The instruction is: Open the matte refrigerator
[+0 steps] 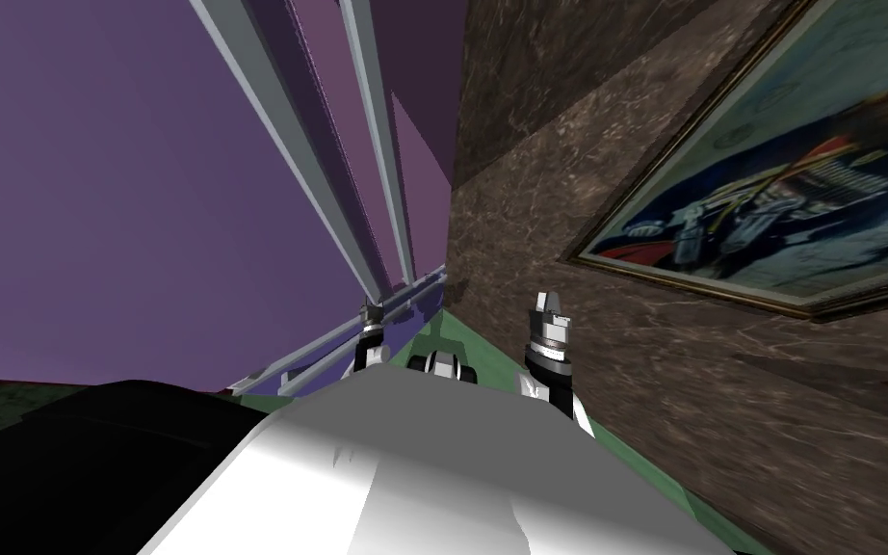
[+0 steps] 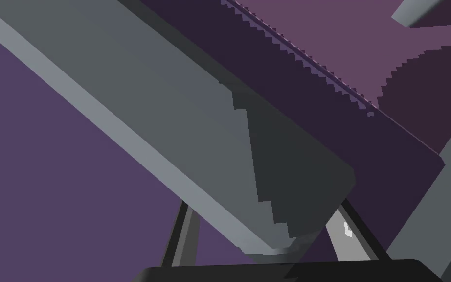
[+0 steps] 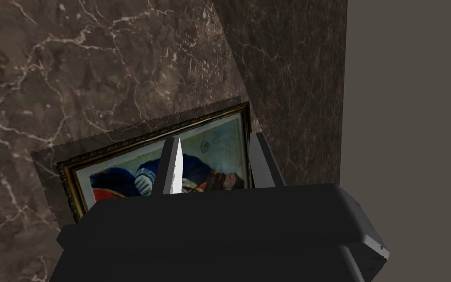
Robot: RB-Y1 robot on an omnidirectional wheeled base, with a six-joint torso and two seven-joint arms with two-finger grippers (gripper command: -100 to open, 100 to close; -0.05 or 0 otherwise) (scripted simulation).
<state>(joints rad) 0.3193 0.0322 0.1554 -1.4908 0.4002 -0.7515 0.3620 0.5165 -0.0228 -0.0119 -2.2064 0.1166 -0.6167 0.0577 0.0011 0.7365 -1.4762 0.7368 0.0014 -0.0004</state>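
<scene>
Grey handle (image 2: 170,107) at 11 o'clock is straddled by the wide-open left gripper (image 2: 266,226); unclosed, it could be lost when pulled.

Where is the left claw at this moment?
In the head view the left claw sits left of centre at the end of a grey handle on the purple refrigerator, its open fingers astride that handle.

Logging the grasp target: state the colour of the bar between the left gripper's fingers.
Grey bar, against a purple door; clearest in left wrist view.
</scene>
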